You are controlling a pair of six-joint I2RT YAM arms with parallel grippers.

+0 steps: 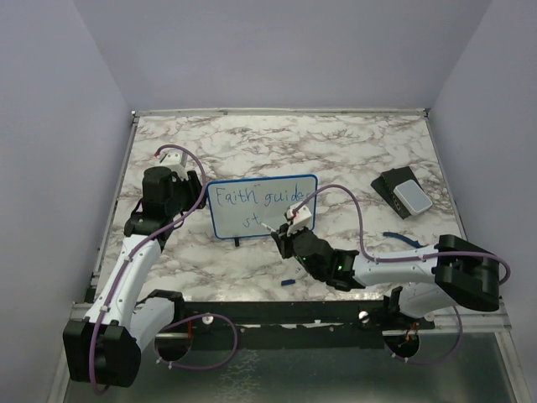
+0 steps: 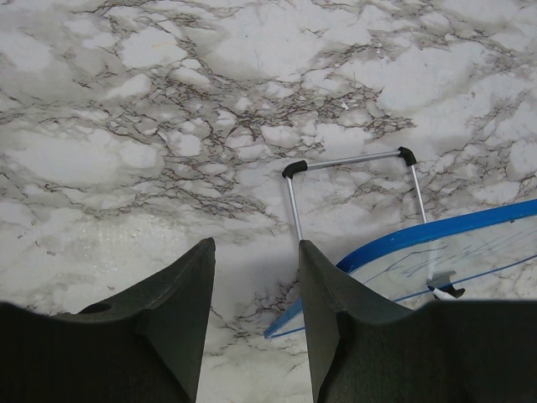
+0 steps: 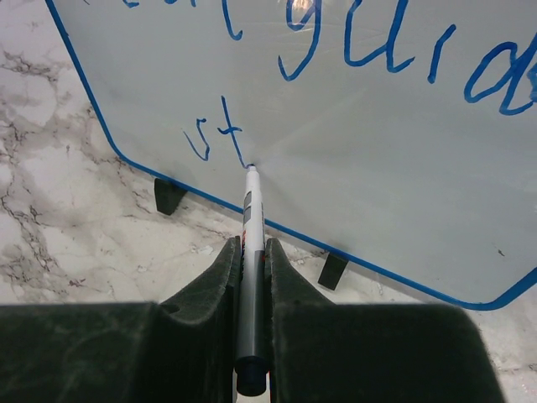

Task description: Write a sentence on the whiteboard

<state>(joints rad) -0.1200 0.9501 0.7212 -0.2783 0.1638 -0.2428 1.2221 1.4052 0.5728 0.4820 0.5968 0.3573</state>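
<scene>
The whiteboard [image 1: 262, 206] stands upright mid-table on black feet, blue-framed. The sentence [image 1: 256, 198] reads "Faith guides" with "st" under it, in blue ink. My right gripper [image 1: 285, 232] is in front of the board, shut on a marker [image 3: 251, 214] whose tip touches the board just right of the "st" [image 3: 214, 134]. The right wrist view shows the gripper [image 3: 249, 243] and the board [image 3: 361, 168] close up. My left gripper [image 1: 191, 198] is at the board's left end; in the left wrist view it [image 2: 256, 245] is open, and the board's blue edge [image 2: 436, 239] runs behind its right finger.
A dark block with a pale grey pad [image 1: 404, 193] lies at the right. A small blue cap [image 1: 287, 282] lies near the front edge, and a blue strip [image 1: 399, 238] lies by the right arm. The board's wire stand [image 2: 352, 159] rests behind it. Walls enclose three sides.
</scene>
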